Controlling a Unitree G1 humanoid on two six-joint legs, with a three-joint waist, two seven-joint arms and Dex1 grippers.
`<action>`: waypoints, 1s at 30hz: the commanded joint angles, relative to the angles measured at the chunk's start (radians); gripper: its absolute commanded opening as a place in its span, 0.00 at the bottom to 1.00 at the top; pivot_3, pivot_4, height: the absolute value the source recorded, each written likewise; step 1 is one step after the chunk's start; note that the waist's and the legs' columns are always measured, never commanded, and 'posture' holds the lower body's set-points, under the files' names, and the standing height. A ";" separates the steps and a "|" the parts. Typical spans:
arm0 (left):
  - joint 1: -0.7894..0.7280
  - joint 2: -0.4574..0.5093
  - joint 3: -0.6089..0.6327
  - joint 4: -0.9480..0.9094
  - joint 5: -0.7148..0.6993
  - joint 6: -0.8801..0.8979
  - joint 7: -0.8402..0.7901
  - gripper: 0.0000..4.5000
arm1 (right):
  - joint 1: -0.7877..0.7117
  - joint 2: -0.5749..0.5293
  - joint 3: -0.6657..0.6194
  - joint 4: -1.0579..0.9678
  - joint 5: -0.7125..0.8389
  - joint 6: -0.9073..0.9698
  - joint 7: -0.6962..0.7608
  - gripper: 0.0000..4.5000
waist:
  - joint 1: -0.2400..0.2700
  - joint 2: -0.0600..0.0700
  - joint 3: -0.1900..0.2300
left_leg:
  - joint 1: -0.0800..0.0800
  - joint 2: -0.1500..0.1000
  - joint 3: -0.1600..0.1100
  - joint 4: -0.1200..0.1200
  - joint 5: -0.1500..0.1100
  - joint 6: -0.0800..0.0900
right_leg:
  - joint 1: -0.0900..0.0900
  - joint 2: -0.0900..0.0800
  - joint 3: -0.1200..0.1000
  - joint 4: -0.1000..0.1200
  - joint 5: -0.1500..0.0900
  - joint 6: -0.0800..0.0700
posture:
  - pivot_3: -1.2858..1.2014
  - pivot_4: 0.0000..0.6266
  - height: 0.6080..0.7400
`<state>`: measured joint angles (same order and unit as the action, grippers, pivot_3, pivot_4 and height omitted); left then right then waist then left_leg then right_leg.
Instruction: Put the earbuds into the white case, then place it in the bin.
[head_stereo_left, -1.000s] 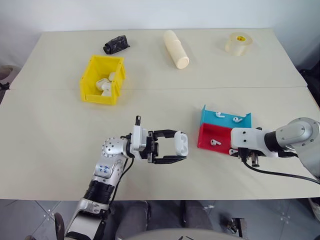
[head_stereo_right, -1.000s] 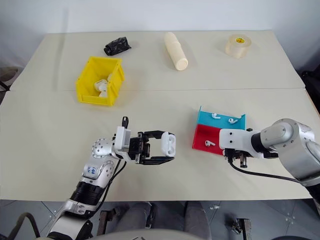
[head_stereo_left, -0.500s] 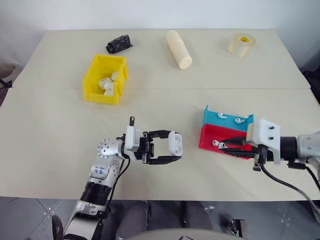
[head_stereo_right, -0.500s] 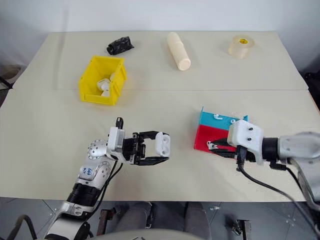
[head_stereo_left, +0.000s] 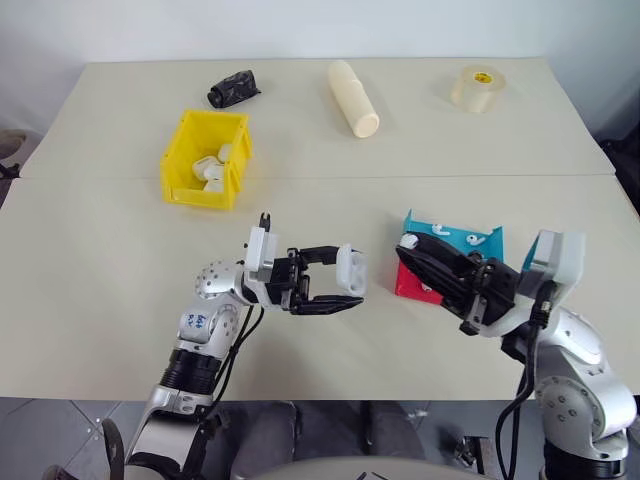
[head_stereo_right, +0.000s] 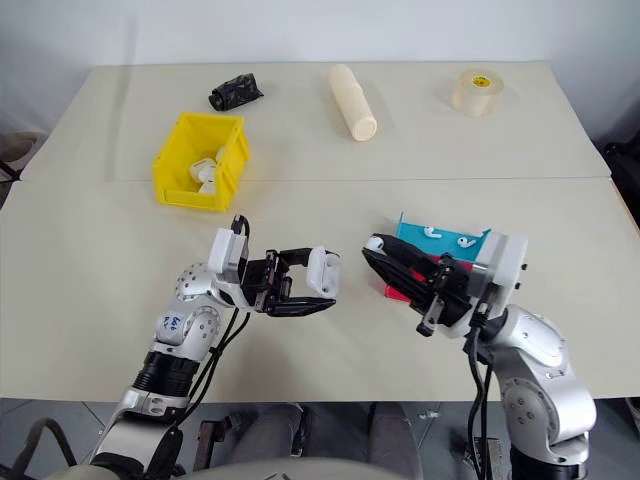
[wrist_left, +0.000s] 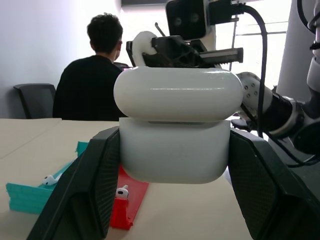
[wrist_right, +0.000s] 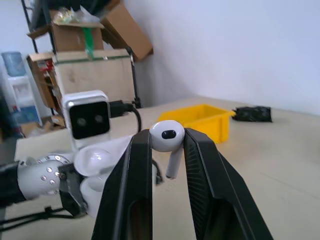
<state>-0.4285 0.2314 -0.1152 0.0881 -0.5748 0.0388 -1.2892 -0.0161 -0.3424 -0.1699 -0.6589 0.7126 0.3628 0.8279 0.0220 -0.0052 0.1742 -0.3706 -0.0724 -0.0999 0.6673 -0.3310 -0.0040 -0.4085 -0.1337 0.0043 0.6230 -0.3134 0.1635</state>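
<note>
Far on the left sat the bin (head_stereo_left: 205, 160), with small white things already inside. Nearer, held the white case (head_stereo_left: 351, 272) up off the table (head_stereo_left: 100, 280), lid open, clamped in the left gripper (head_stereo_left: 338, 283) (mouth turned toward the other arm, likely for loading). Just right of that, pinched one earbud (head_stereo_left: 408, 241) in the right gripper (head_stereo_left: 410, 250), close to the case. Behind lay blue tray (head_stereo_left: 455, 240) and red tray (head_stereo_left: 407, 282) with more earbuds. Nothing blocked the gap.
</note>
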 joint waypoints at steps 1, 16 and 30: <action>-0.019 -0.009 0.010 -0.046 -0.037 0.028 -0.002 0.62 | -0.012 0.027 0.071 -0.016 -0.005 -0.053 -0.010 0.11 | -0.001 0.000 0.000 | 0.000 0.000 0.000 0.000 0.000 0.000 | 0.000 0.000 0.000 0.000 0.000 0.000 | 0.52 0.24 1.00; -0.021 -0.014 0.004 -0.104 -0.050 0.078 -0.004 0.62 | -0.055 0.038 0.175 0.100 -0.040 -0.143 -0.003 0.11 | -0.001 0.000 0.000 | 0.000 -0.001 0.000 -0.001 0.000 0.000 | 0.000 0.000 0.000 0.000 0.000 0.000 | 0.52 0.24 1.00; -0.040 -0.030 0.010 -0.099 -0.046 0.066 0.008 0.62 | -0.048 0.000 0.221 0.142 -0.050 -0.128 0.008 0.11 | -0.001 0.000 0.000 | 0.000 0.000 0.000 -0.001 0.000 0.000 | 0.000 0.000 0.000 0.000 0.000 0.000 | 0.52 0.24 1.00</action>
<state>-0.4402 0.2203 -0.1150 0.0337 -0.5979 0.1221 -1.2840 -0.0724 -0.3291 0.0261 -0.5227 0.6699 0.2171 0.8249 0.0211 -0.0052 0.1742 -0.3707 -0.0728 -0.1000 0.6666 -0.3310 -0.0039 -0.4090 -0.1334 0.0044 0.6228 -0.3136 0.1632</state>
